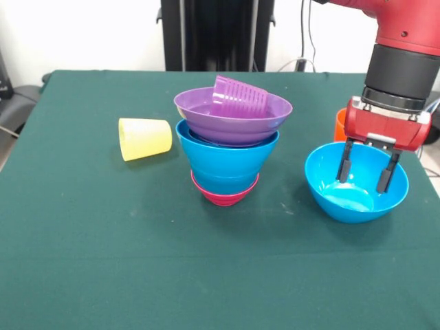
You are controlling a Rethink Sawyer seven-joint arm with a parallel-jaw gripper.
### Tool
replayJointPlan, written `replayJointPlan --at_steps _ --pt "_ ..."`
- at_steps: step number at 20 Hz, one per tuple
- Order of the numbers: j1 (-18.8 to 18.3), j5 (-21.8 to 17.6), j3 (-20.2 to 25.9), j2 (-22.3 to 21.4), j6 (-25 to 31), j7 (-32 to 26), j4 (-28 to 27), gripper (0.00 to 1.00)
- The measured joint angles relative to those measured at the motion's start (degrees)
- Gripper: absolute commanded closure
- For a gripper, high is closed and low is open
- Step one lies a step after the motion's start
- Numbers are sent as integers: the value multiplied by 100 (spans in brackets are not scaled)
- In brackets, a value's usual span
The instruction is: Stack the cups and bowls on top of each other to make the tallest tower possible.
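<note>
Part of the job looks done: the tower (pixel 229 148) stands near the middle of the table, a small magenta bowl (pixel 225 194) at the base, blue bowls (pixel 227 159) nested above it, then a wide purple bowl (pixel 234 117), with a purple cup (pixel 239 97) lying on its side in that top bowl rather than standing upright. I judge the tower about half built, since three pieces are loose. A yellow cup (pixel 144 139) lies on its side at about nine o'clock from the tower, near it but not touching. A single blue bowl (pixel 356 181) sits upright at about three o'clock from the tower, well apart. Behind that bowl, at about eleven o'clock from it, a sliver of an orange cup (pixel 340 125) shows, mostly hidden by my arm. My gripper (pixel 368 170) hangs over the loose blue bowl with its two fingers moderately spread, their tips lowered inside the bowl and holding nothing; whether they touch the bowl's floor I cannot tell. To my mind the tipped purple cup will need righting before anything rests steadily on it. The surface is a dark green cloth (pixel 103 261), flat, with a few faint marks. Beyond it, at twelve o'clock, a white wall and a black stand (pixel 216 34) show, with cables at upper right.
</note>
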Motion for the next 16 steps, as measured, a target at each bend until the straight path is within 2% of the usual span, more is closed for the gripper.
replayJointPlan --at_steps 11,16 --pt "2 46 0 0 0 0 0 0" --pt "78 194 -2 19 0 0 -1 0"
